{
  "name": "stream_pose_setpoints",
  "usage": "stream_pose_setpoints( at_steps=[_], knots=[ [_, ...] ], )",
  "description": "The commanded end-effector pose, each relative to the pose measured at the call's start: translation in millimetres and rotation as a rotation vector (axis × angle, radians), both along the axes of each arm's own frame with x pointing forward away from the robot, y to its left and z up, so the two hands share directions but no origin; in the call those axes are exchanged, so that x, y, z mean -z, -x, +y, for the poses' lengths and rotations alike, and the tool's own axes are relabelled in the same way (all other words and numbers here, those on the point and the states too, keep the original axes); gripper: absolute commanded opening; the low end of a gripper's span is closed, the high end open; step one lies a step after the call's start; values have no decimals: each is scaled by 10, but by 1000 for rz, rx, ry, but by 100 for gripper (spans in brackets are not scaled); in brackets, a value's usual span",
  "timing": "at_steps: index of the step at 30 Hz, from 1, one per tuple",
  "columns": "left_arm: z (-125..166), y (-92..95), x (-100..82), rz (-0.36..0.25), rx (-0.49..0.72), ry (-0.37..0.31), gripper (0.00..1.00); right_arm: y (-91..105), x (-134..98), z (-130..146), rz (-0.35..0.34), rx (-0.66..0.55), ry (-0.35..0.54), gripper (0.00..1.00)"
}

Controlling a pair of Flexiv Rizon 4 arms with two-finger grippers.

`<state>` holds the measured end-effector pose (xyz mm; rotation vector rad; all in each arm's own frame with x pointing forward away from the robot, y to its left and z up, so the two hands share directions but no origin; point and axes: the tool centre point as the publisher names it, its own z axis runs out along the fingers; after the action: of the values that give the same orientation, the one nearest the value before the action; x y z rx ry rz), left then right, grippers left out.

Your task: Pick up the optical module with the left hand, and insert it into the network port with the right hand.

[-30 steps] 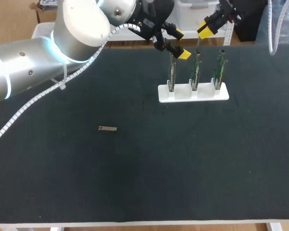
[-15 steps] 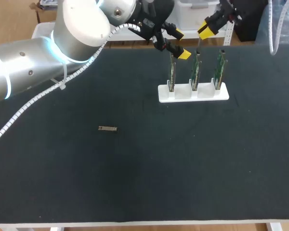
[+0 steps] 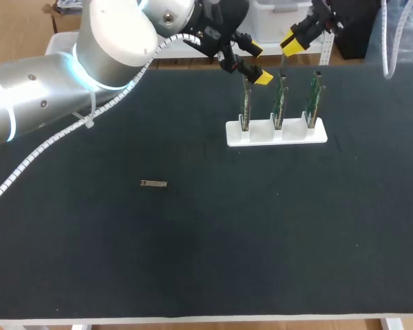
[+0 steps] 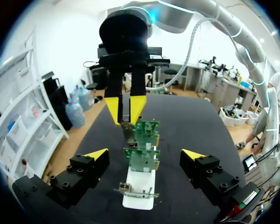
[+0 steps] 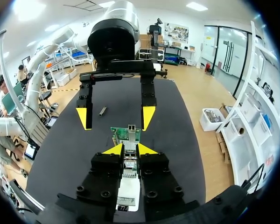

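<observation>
You have not yet begun the pick-up. The optical module lies flat and alone on the counter, at about 7 o'clock from your left pincer and well apart from it. That pincer hangs empty with its fingers wide apart, just beside the top of the leftmost circuit board in the white holder. Lift clear of that board first, then carry toward 7 o'clock. Turn the wrist so the fingers straddle the module's narrow width, and come straight down. The piece is small and low, so I judge a centred, level grip matters, with one end left free for the hand-over.

Your right pincer hovers above the boards at about 1 o'clock of the holder. Its fingers are close with only a narrow gap, most likely holding something thin. A network port shows on a board's upper edge.

Room around the module is generous, with bare counter on all sides and the front edge well off at 6 o'clock. Watch the white corrugated hose trailing from the left arm at 10 o'clock of the module, and the upright boards, which look easy to knock
</observation>
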<state>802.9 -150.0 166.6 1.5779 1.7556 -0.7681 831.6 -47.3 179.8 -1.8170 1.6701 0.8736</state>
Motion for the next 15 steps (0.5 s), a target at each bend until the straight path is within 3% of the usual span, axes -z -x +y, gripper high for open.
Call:
stream_pose_setpoints(
  at_steps=[1,15],
  knots=[
    [-8,-14,-7,3,1,-5,100,-73,3,-15,202,-227,11,0],
    [-8,-14,-7,3,1,-5,100,-72,-9,-40,201,-232,14,0]
  ],
)
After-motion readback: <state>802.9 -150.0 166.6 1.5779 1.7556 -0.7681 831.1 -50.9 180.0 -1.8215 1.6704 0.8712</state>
